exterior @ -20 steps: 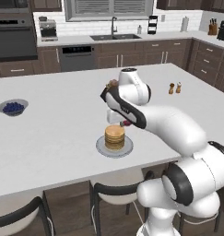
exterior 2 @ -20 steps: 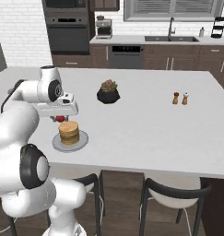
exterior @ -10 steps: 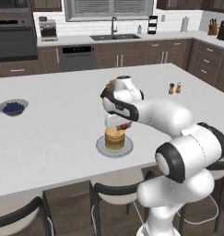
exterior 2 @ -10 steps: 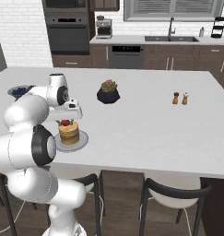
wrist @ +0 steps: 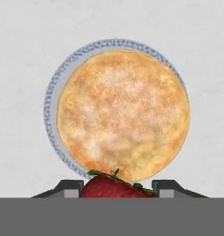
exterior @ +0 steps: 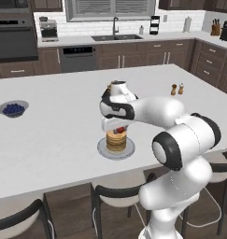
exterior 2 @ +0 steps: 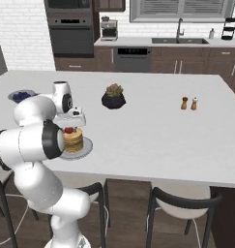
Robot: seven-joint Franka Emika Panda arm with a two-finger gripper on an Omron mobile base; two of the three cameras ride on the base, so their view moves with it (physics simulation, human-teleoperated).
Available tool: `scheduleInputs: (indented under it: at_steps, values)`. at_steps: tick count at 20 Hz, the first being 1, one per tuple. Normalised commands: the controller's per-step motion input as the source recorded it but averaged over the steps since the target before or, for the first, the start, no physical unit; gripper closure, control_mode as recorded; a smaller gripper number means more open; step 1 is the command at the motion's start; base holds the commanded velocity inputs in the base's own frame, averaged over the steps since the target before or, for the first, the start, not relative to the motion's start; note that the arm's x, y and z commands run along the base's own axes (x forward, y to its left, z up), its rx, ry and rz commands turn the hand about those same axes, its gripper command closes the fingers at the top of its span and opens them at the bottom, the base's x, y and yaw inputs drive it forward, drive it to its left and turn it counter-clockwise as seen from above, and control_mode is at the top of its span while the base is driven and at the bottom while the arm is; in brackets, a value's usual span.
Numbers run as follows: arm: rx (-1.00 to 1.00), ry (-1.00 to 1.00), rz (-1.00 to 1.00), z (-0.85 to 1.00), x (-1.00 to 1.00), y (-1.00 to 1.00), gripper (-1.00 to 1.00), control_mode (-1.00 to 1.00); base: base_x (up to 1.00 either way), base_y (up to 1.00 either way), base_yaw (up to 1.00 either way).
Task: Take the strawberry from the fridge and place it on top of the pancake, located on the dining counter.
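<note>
Red strawberry (wrist: 114, 187) sat pinched in your gripper (exterior: 118, 130), directly above the pancake (wrist: 122, 114) stack, whose grey plate (exterior: 104, 150) rested on the white dining counter (exterior: 59, 126).

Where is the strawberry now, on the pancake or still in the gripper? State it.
Still in the gripper: the strawberry sits between the finger tips in the hand view, directly above the pancake. Whether it already touches the stack, cannot tell.

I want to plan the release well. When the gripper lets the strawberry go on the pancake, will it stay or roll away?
The strawberry is rounded and tapered, so it may roll a little. The pancake top looks flat, broad and matte, which should stop it. It sits near the stack's edge in the hand view, so centring first seems safer.
</note>
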Motion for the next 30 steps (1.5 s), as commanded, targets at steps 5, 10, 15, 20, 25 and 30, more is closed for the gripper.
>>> scheduleInputs:
  at_steps: [5,10,15,20,25,30]
  values:
    - [0.00,0.00,0.02,-0.18,0.41,0.05,1.00,-1.00,0.00,0.00,0.00]
    - [0.00,0.00,0.02,-0.17,0.30,0.01,1.00,-1.00,0.00,0.00,0.00]
    - [0.00,0.00,0.05,-0.22,0.03,0.01,1.00,-1.00,0.00,0.00,0.00]
    - [0.00,0.00,0.05,-0.12,0.00,0.00,1.00,-1.00,0.00,0.00,0.00]
    - [0.00,-0.07,0.01,0.00,-0.17,0.00,1.00,-1.00,0.00,0.00,0.00]
    - [0.00,-0.02,0.00,-0.04,-0.14,0.00,1.00,-1.00,0.00,0.00,0.00]
